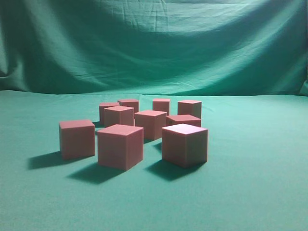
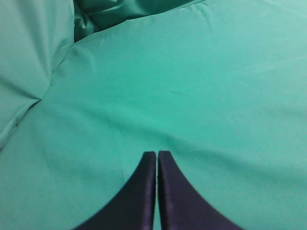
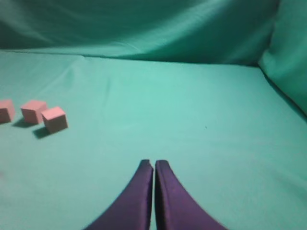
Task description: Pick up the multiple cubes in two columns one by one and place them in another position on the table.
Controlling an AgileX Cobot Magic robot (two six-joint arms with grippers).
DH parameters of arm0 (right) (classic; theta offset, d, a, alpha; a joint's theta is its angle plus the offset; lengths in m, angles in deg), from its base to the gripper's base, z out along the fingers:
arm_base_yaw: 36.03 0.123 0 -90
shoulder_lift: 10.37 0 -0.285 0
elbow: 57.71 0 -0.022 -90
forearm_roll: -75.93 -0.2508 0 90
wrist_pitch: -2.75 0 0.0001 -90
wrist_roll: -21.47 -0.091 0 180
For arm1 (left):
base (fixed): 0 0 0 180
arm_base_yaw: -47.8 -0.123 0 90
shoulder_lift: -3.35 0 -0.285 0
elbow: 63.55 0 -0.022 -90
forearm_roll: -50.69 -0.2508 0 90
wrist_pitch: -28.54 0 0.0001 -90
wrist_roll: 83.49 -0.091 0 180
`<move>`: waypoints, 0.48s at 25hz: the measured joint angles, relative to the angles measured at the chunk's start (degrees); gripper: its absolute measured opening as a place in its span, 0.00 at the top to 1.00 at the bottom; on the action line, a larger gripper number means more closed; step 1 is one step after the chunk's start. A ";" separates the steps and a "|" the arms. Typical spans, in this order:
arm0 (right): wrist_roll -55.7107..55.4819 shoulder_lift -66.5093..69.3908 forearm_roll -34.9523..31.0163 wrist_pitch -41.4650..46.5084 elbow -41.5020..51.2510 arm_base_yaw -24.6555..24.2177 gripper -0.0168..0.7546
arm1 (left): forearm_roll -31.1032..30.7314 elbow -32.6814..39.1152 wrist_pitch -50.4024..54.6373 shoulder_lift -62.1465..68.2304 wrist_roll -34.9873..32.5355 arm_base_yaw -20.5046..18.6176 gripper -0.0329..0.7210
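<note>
Ten pink cubes [image 1: 120,146] crowd the middle of the teal table [image 1: 260,192], several nearly touching. Both arms wait off to the sides: the left gripper [image 2: 157,154] and right gripper [image 3: 154,163] each have jaws pressed together, empty. The tight packing looks the main hazard: fingers lowered around one cube could nudge or topple its neighbours.

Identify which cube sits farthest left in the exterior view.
The lone cube at front left, standing apart from the cluster; every other cube lies to its right.
</note>
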 joint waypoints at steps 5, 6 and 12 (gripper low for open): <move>-0.61 0.00 -1.09 4.90 0.03 -3.90 0.98 | 0.00 0.00 0.00 0.00 0.00 0.00 0.96; -0.66 0.00 -1.17 5.18 0.03 -4.46 0.98 | 0.00 0.00 0.00 0.00 0.00 0.00 0.96; -0.75 0.00 -1.54 6.85 0.13 -7.10 0.98 | 0.00 0.00 0.00 0.00 0.00 0.00 0.96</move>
